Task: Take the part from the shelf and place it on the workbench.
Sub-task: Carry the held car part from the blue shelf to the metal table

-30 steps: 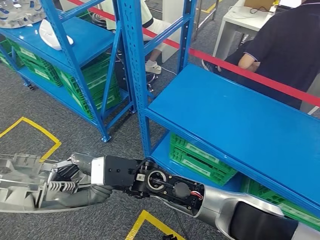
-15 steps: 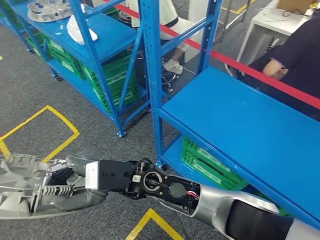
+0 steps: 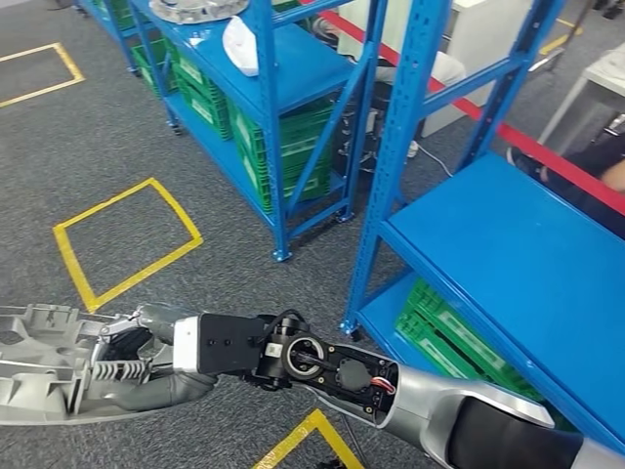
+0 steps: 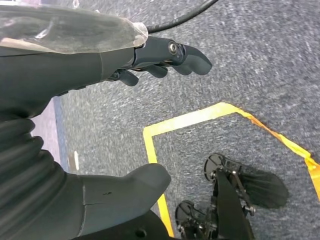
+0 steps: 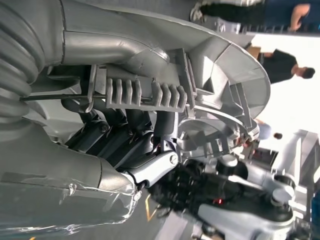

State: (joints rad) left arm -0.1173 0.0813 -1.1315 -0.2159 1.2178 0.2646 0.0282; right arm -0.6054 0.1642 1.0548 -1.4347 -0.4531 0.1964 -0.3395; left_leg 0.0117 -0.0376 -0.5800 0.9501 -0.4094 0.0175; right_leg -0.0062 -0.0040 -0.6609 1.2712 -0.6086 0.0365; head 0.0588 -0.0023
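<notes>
One grey moulded part [image 3: 44, 362], long and ribbed, carried low at the near left of the head view, clear of the floor. Gripped by the right hand [image 3: 151, 357], whose arm reaches across from the lower right. Dark fingers [image 5: 124, 142] wrapped around the part's ribbed inner frame, thumb pressed along the outside, clamped firmly. Probably grasped at that inner ribbing because it gives the fingers an edge to hook. Long axis lying roughly level and running sideways across the view, one end running past the left edge of the picture, the other ending at the hand. Hollow, ribbed face turned toward the hand; smooth outer shell turned away.

Left hand [image 4: 113, 100] hanging over grey carpet [image 3: 221, 215], fingers apart and holding nothing, most likely kept out of the way while the right hand carries.

Part judged already off the shelf and in transit; no bench visible, so the placing step not yet done.

Farther out on the carpet, a yellow taped square [image 3: 125, 239]. Beyond and to the right, a blue shelf unit [image 3: 516, 254] with a bare blue deck and green crates [image 3: 457, 337] underneath. Farther back, a second blue shelf unit [image 3: 295, 59] holding more green crates, a white object [image 3: 239, 44] and a silver disc-shaped piece [image 3: 195, 8]. Behind the shelves, a red barrier tape [image 3: 530, 147].
</notes>
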